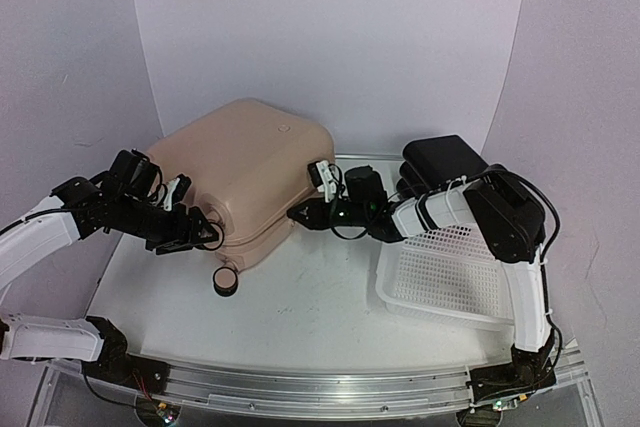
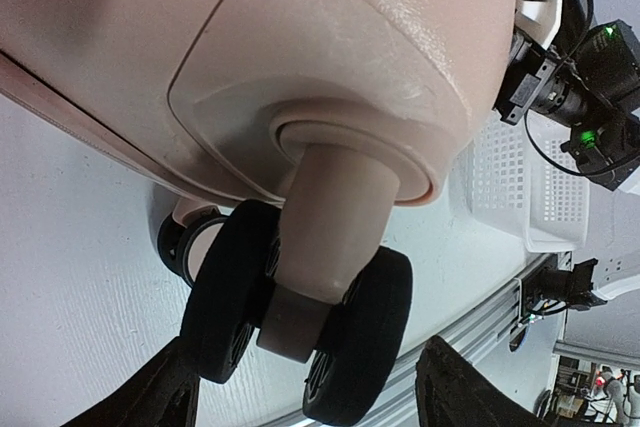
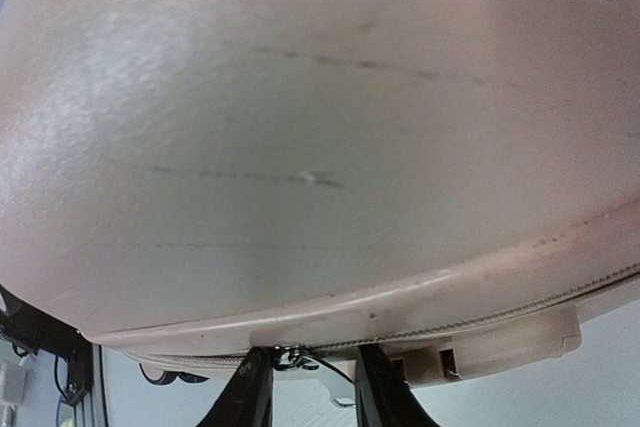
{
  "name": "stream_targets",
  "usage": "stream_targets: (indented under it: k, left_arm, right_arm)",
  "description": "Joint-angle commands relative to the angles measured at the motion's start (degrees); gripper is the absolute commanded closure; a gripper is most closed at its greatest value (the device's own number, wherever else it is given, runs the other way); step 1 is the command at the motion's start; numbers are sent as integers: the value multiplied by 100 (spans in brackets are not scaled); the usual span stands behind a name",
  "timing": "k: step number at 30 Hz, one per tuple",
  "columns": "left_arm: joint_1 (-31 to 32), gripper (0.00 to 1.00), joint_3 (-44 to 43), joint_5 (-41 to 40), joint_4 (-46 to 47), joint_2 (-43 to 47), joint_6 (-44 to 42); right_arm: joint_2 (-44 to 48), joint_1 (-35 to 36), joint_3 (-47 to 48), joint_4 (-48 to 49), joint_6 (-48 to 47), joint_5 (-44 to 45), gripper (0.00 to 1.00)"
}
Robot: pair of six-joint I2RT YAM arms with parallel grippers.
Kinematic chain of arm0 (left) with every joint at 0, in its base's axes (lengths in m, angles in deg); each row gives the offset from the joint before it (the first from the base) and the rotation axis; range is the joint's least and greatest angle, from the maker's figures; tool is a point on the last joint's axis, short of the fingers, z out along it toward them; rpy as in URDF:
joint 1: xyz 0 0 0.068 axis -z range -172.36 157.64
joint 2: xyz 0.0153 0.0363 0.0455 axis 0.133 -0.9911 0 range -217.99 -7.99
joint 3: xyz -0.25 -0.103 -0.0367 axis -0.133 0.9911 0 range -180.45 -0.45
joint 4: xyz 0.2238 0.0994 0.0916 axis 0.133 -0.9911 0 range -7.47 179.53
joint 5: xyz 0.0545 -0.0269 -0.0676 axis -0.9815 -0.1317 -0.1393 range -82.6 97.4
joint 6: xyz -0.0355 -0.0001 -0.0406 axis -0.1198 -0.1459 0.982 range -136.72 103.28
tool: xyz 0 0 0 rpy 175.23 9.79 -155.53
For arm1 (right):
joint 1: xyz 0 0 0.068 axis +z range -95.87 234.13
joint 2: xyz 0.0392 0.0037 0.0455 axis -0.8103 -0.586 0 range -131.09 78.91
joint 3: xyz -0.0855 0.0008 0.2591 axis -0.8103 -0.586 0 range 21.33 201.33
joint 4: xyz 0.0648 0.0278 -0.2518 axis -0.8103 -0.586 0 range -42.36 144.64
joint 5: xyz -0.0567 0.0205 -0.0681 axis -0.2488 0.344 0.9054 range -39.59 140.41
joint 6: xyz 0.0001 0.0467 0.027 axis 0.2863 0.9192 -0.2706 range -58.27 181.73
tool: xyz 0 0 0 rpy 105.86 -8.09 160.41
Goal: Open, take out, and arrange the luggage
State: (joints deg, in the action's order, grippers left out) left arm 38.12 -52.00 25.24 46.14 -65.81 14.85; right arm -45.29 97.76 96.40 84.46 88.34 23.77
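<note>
The luggage (image 1: 250, 162) is a pale pink hard-shell suitcase lying flat at the table's middle left. My left gripper (image 1: 195, 232) sits at its near left corner and is open, its jaws straddling a black double wheel (image 2: 350, 327) without pressing on it. In the left wrist view the left gripper (image 2: 305, 377) shows only its dark fingertips (image 2: 455, 392) below the wheel. My right gripper (image 1: 300, 215) is at the suitcase's right side. In the right wrist view the right gripper (image 3: 312, 372) stands narrowly open under the zipper seam. The metal zipper pull (image 3: 288, 356) lies between the jaws, against the left one.
A white perforated basket (image 1: 450, 267) lies at the right, under my right arm. A black box (image 1: 445, 159) stands behind it. Another suitcase wheel (image 1: 226, 280) rests on the table near the front. The metal rail (image 1: 300, 387) runs along the table's near edge.
</note>
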Motion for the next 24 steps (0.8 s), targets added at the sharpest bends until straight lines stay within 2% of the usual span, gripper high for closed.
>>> stream_targets:
  k: [1,6,11,18,24]
  left_arm:
    - [37,25,-206,74,312,21,42]
    - [37,25,-211,83,319,-19,57]
    - [37,25,-199,72,314,-4,60]
    - [37,25,-145,52,315,55,64]
    - [37,25,-120,7,312,64,50]
  right_arm:
    - [-165,156,222,-1,22,134,77]
    - [6,259,164,-160,-131,472,88]
    - [202,467,235,-736,-576,1142,100]
    - [725,914,215,-1806,-1260,2605,100]
    - [839,1308,980,-3833,-1613,4181,100]
